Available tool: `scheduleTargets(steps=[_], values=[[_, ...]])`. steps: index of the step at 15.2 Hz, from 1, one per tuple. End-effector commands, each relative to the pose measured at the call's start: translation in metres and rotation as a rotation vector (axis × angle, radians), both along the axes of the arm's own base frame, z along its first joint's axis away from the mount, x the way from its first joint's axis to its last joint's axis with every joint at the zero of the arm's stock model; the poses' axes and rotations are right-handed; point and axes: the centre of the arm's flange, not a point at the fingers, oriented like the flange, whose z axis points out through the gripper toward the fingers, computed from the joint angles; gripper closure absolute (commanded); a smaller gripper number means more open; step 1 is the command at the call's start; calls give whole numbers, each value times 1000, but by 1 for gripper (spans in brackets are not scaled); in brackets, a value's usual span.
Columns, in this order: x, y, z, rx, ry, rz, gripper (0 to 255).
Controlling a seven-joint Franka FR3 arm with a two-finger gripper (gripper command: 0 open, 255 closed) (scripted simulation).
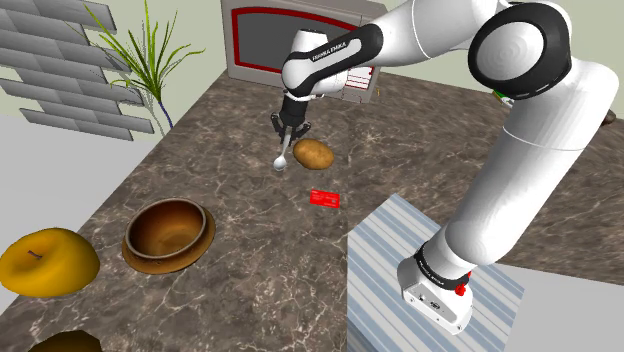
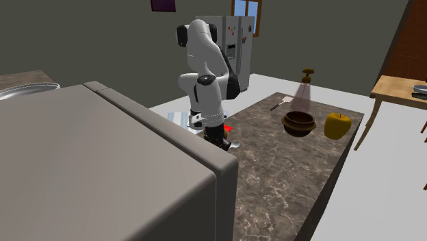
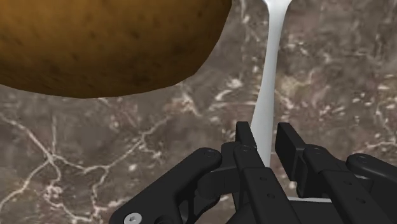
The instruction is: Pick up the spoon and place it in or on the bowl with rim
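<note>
Pinching white spoon (image 3: 270, 70) w/ hand (image 3: 267, 135), potato (image 3: 108, 38) just beside, bowl (image 1: 168, 233) well apart nr counter (image 1: 250, 290) edge

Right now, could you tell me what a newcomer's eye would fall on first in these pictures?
The white arm reaching over the dark marbled counter, its black tool clasping a white spoon beside a brown potato. Nearer the shoulder view's lower left sit a brown rimmed bowl and a big yellow fruit.

Kitchen with a dark brown marble counter (image 1: 230, 250).
A grey stone-brick wall (image 1: 60, 70) and a green leafy plant (image 1: 150, 55) stand near it; a small wooden-framed window (image 2: 248, 7) sits high up.
</note>
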Motion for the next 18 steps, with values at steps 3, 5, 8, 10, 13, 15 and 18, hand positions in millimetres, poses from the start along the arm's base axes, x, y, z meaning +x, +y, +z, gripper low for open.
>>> scheduleTargets(steps=[3,5,8,10,13,15,18], values=[[0,0,5,0,0,0,255],[0,0,16,0,0,0,255],[0,0,32,0,0,0,255],[0,0,42,0,0,0,255],[0,0,58,0,0,0,255],[0,0,69,0,0,0,255],[0,0,84,0,0,0,255]])
